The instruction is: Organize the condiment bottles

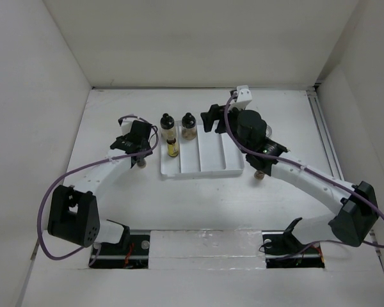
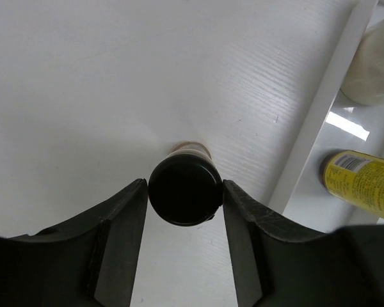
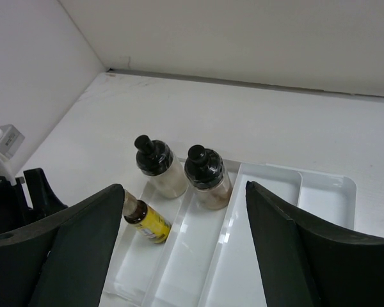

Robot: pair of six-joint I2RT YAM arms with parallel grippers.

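A: What does the left end effector hold?
B: It is closed on a black-capped bottle, which stands on the tabletop just left of the tray.
A: And inside the tray?
B: The leftmost compartment has one upright bottle and a standing yellow bottle. The next compartment has another upright bottle.
A: The right end effector?
B: Wide, holding nothing.

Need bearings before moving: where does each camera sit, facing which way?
Top external: above, behind the bases, looking down at the tray; both arms show.
Left wrist: looks down past the left claw, shut on a black-capped bottle beside the tray.
Right wrist: faces the back wall over the tray; the open right claw shows.
Shared: all see the tray and yellow bottle.
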